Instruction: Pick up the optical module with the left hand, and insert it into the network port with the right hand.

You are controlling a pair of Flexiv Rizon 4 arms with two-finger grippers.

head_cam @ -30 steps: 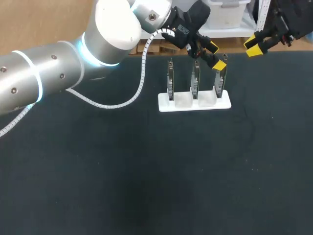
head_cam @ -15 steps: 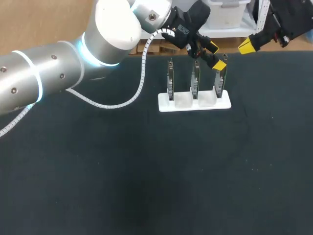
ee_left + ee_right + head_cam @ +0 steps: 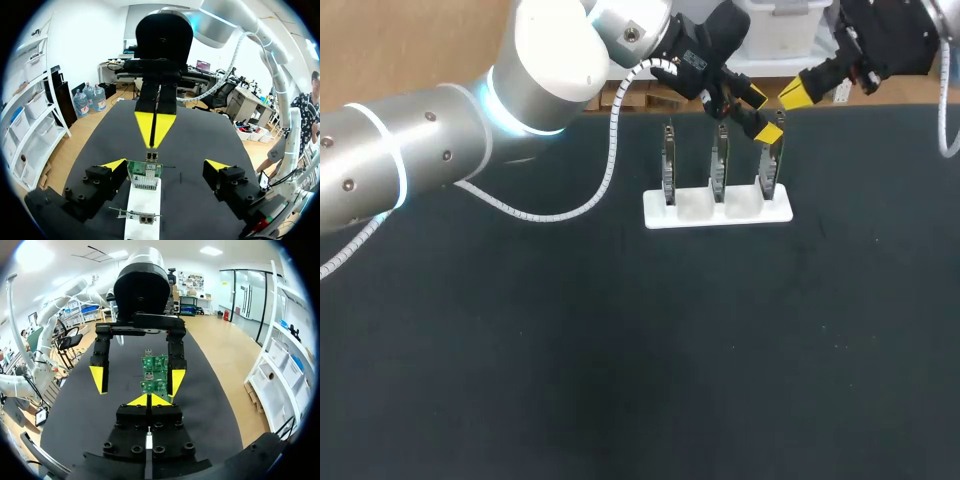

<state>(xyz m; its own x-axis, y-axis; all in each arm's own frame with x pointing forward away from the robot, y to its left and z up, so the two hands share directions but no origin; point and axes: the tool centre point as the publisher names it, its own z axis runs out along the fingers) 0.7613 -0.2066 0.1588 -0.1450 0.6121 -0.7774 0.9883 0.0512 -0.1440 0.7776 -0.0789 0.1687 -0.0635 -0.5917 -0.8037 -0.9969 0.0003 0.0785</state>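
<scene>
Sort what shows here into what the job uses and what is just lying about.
In use: right-end green circuit card, upright in the white slotted stand; left gripper, fingers open either side of that card; right gripper, fingers shut. No optical module can be made out.
Probably idle: middle green circuit card; left-end green circuit card; black table top.

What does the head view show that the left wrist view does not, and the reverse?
Only the head view shows three boards standing in a row in the white holder, and the left arm coming in from the side. Only the left wrist view shows the green face of the end board between the open fingers of the left gripper, and the right gripper shut, tip against tip. Both show the holder, both grippers and the dark table.
</scene>
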